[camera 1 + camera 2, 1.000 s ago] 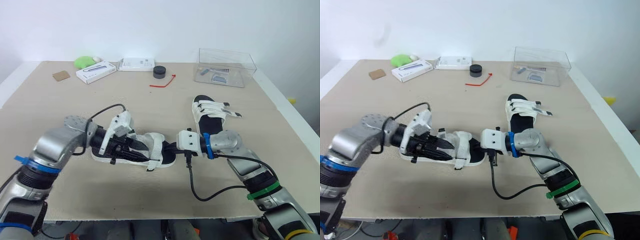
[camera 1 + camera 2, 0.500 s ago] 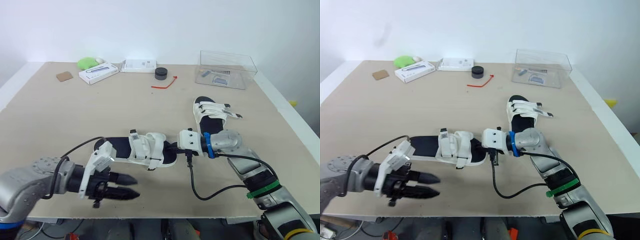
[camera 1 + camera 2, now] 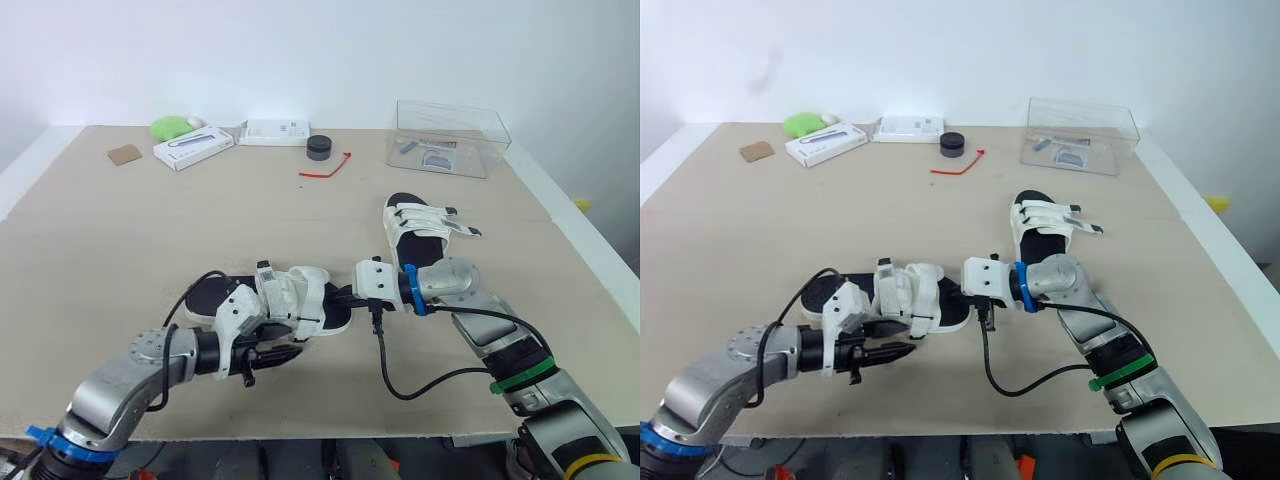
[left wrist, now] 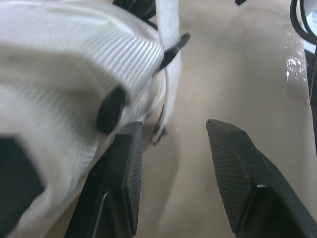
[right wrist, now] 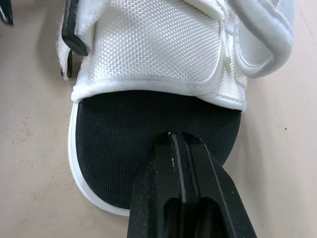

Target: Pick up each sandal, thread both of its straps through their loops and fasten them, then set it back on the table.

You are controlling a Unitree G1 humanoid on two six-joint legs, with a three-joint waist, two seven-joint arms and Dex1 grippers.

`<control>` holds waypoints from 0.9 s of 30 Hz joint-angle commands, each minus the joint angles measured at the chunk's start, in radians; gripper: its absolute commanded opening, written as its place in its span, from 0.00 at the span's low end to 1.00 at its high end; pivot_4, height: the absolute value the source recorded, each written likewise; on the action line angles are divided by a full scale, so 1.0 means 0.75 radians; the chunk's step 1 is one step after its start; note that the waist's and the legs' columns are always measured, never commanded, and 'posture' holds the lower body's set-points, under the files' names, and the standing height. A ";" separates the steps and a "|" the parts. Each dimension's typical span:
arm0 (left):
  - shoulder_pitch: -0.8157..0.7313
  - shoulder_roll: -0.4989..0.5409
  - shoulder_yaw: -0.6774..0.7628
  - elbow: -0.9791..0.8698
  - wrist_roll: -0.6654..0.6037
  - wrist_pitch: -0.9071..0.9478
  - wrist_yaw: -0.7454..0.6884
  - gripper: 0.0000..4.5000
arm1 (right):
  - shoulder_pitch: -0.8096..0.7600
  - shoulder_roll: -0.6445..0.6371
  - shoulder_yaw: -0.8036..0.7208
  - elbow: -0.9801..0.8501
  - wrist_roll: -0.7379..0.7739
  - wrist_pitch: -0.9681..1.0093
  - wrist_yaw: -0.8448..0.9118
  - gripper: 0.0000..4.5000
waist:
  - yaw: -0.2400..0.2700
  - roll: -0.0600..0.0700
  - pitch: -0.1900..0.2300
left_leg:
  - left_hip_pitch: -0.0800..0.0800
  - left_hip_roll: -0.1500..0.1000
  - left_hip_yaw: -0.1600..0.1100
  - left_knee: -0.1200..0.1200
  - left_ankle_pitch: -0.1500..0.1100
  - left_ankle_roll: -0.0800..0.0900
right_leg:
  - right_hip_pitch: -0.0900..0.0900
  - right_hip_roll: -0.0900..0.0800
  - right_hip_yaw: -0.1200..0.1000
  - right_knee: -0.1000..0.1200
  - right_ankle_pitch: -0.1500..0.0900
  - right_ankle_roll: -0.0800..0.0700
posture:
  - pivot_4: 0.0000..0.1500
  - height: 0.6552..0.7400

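Flat on the table (image 3: pixel 90 230), somewhat nearer the front edge than the middle: one sandal (image 3: pixel 290 300), with a black footbed and white straps, lying crosswise with its toe toward the robot's right. Met at that toe end by the right pincer (image 3: pixel 343 296), its fingers (image 5: pixel 181 163) pressed together with no gap and the tips resting on the black footbed just short of the broad mesh strap (image 5: pixel 153 49). Cannot tell whether the tips press down or merely touch.

Flanked on the near side by the left pincer (image 3: pixel 285 353), held low over the table and partly open. In the left wrist view, one finger (image 4: pixel 124 168) close against the overhanging white strap, the other (image 4: pixel 237 168) out over bare table, with tabletop showing in the gap between them. Gripping nothing.

Cannot tell from these views whether the straps on this sandal are threaded and fastened; one strap end (image 3: pixel 266 272) standing up on the heel side of the wide strap.

Farther back and to the right, just beyond the right forearm: a second sandal (image 3: pixel 420 230), also flat on the table, with two white strap ends poking out past its right edge.

Along the back of the table — a clear box (image 3: pixel 450 135), a small black puck (image 3: pixel 319 146), a red tie (image 3: pixel 327 165), two white packets (image 3: pixel 193 145) (image 3: pixel 275 130), a green lump (image 3: pixel 170 126) and a brown card (image 3: pixel 123 153), all well apart from both sandals.
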 commanded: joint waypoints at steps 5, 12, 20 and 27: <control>-0.092 -0.041 -0.073 0.073 0.042 -0.062 -0.046 0.46 | 0.059 -0.019 0.039 0.010 -0.058 0.047 0.016 0.00 | 0.000 0.000 0.000 | 0.000 0.000 0.000 0.000 0.000 0.000 | 0.000 0.000 0.000 0.000 0.000 0.001 | 1.00 1.00; -0.133 -0.023 -0.120 0.133 0.069 -0.071 -0.120 0.42 | 0.069 -0.023 0.030 -0.005 -0.061 0.060 0.012 0.00 | 0.000 0.000 0.000 | -0.001 -0.001 0.000 0.000 0.000 0.000 | 0.000 -0.001 -0.001 0.000 0.000 0.001 | 1.00 1.00; -0.127 -0.033 -0.120 0.150 0.072 -0.102 -0.166 0.01 | 0.081 -0.027 0.025 -0.017 -0.063 0.065 0.007 0.00 | 0.000 0.000 0.000 | -0.001 0.000 0.000 0.000 -0.003 0.003 | 0.000 0.000 -0.001 -0.001 -0.002 0.003 | 1.00 1.00; -0.067 0.032 -0.065 0.062 -0.031 -0.042 -0.253 0.01 | 0.085 -0.031 0.025 -0.025 -0.063 0.067 0.007 0.00 | 0.000 0.000 0.000 | -0.001 0.000 0.000 0.000 -0.005 0.003 | 0.000 0.000 -0.001 -0.001 -0.004 0.002 | 1.00 1.00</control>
